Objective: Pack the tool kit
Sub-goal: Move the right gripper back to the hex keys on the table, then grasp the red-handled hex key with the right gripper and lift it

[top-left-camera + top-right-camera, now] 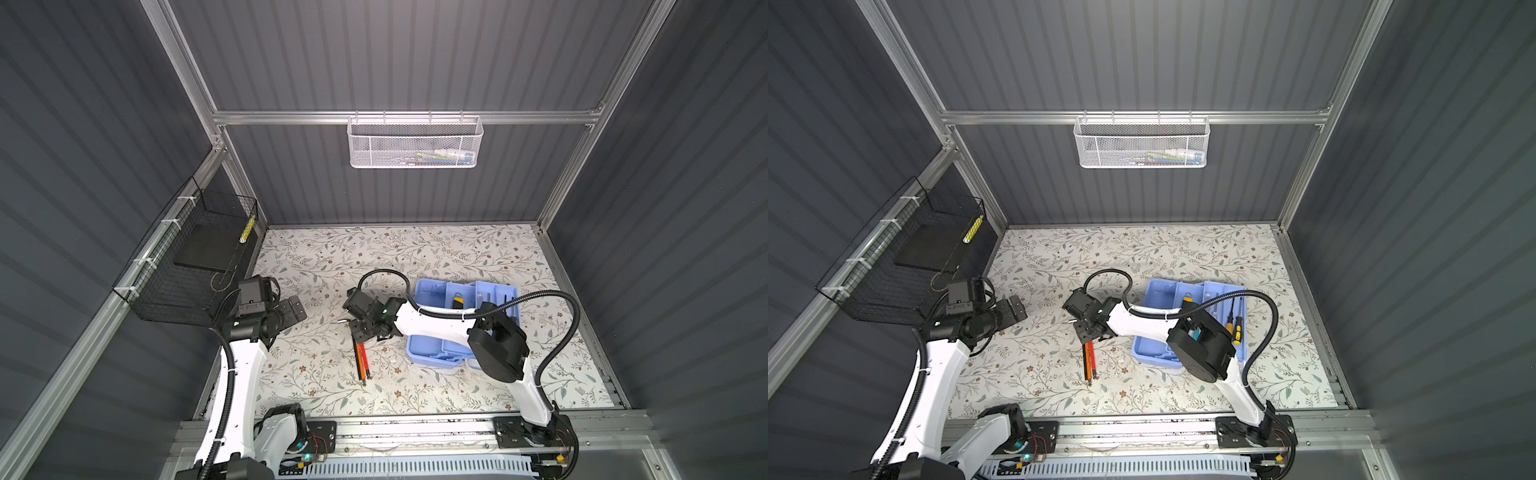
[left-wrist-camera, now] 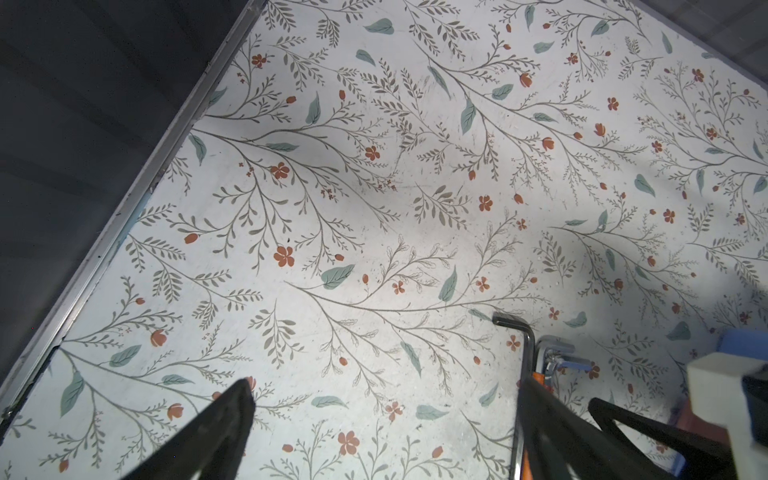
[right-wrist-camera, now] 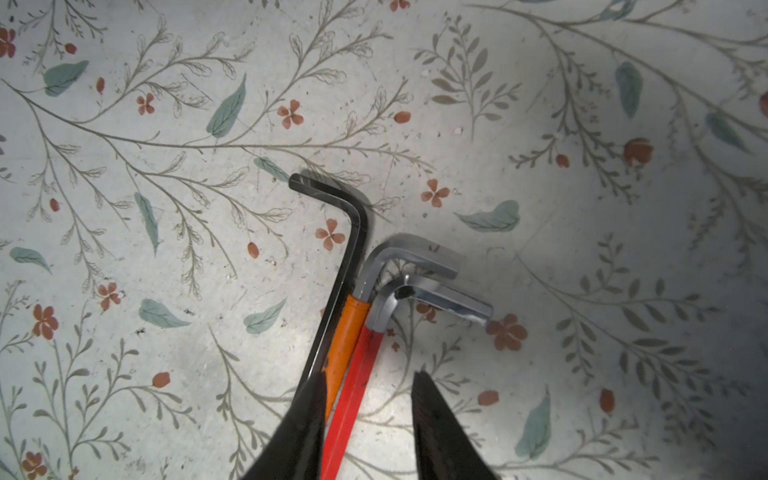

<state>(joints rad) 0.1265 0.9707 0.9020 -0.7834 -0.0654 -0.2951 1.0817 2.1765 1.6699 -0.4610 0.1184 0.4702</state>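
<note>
Finds the light blue tool kit [image 1: 428,291] on the desk [image 1: 415,249], right of centre, compartments exposed, partly hidden by the right arm in both top views. Notes a yellow-and-black screwdriver [image 1: 1236,328] lying inside, toward its right side.

Records three hex keys on the desk just left of the kit, side by side and touching: black hex key [image 3: 360,224], orange-sleeved hex key [image 3: 345,332], red-sleeved hex key [image 3: 357,386]. Bent ends far, shafts running toward the near edge.

Places the right pincer [image 3: 370,376] directly over them, jaws at a narrow gap, straddling the orange and red shafts. One finger overlaps the black and orange shafts; clear space between the other finger and the red shaft. Confirms no grip.

Locates the left pincer [image 1: 293,313] at the left, above the desk beside the black wire basket [image 1: 183,282], jaws spread wide, holding nothing.
</note>
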